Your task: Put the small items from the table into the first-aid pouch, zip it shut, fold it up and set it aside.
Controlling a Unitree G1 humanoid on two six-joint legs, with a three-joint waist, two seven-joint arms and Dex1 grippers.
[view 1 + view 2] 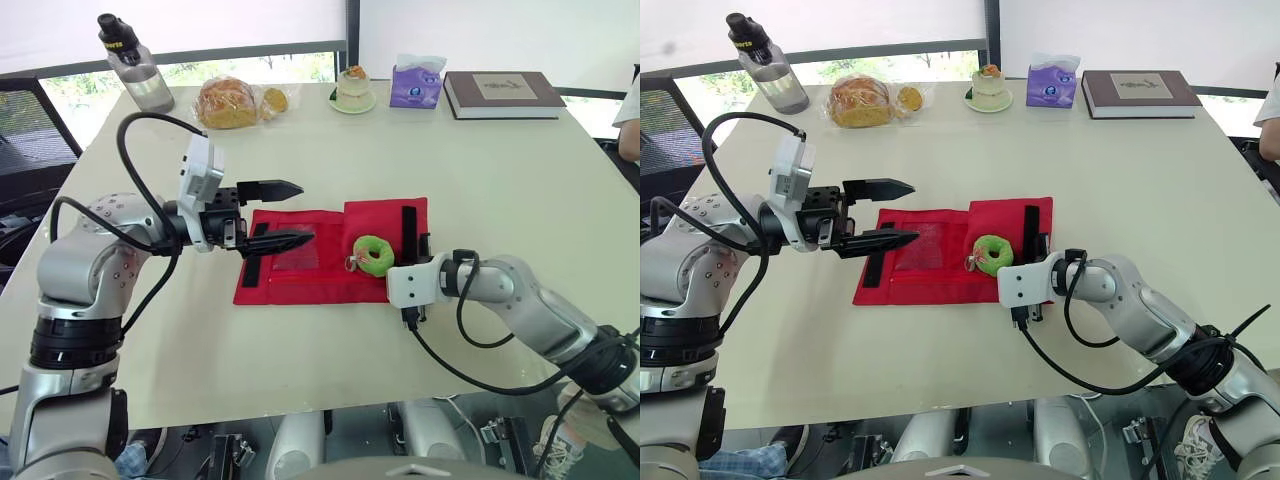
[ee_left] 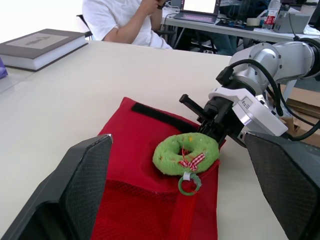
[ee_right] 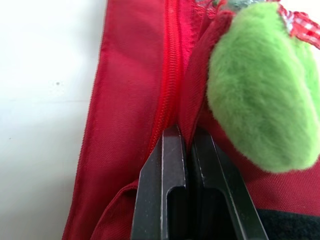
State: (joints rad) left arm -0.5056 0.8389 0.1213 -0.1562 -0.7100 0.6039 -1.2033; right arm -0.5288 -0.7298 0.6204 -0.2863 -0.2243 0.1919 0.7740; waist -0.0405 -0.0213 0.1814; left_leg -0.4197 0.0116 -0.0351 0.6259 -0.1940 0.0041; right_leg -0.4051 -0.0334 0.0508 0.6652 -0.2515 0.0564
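Work surface: a cream rectangular table (image 1: 500, 180).
Task item, container: a red fabric first-aid pouch (image 1: 330, 225) lay unfolded and flat near the middle of the table, with black strap strips (image 1: 408, 225) across its panels.
Task item, contents: a green plush doughnut-shaped toy (image 2: 172, 155) with a small green ring and a red checked bow rested on top of the pouch, on its right half, beside the mesh panel.
Zipper: the red zipper line (image 3: 167, 75) ran along the pouch fabric just beside the toy.
Left gripper (image 1: 307, 211): fingers spread wide apart, holding nothing, positioned above the left part of the pouch and pointing toward the toy.
Right gripper (image 3: 188, 137): fingers pressed together on a fold of the pouch fabric next to the zipper, close against the toy.
Far edge of table: a clear plastic bottle with a black cap (image 1: 135, 62), a bagged bread loaf (image 1: 228, 102), a small dessert on a green plate (image 1: 352, 90), a purple tissue pack (image 1: 417, 85) and a dark hardcover book (image 1: 500, 93), all well apart from the pouch.
Background: a seated person in a white shirt (image 2: 125, 20) beyond the table.
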